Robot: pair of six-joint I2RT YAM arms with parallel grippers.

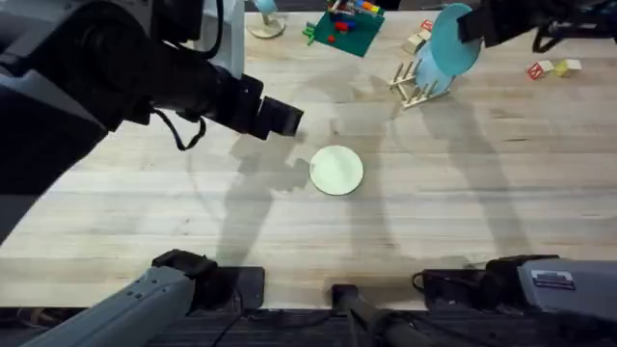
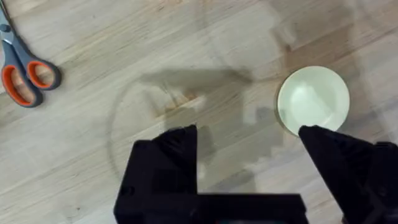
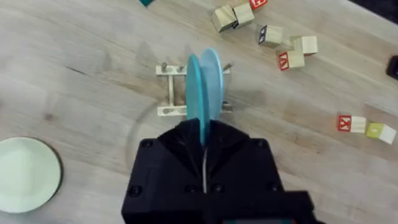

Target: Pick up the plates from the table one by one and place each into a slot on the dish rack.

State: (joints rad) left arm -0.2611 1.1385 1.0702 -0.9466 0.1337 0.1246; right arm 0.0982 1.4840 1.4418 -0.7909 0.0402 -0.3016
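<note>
Right arm is up at the far right of the table [image 1: 145,207], and its gripper [image 3: 204,144] is clamped tight on the rim of the turquoise-blue plate [image 1: 451,43], holding it on edge, upright, directly over the dish rack [image 1: 416,85]. From the right wrist view the blue disc sits edge-on above the rack's pegs, lined up between the two wooden rails; whether its lower edge is actually touching a slot, I can't tell. The cream-yellow plate [image 1: 336,170] lies flat in the middle of the table, well apart from the rack, all on its own. Over on the other side, the left gripper [image 2: 249,149] hovers above the wood with its black fingers [image 2: 177,146] spread wide apart and nothing between them; the cream plate sits just beyond one fingertip. A pair of orange-handled scissors [image 2: 22,68] rests off to the side, and a few lettered wooden blocks [image 3: 286,46] are scattered near the rack.
</note>
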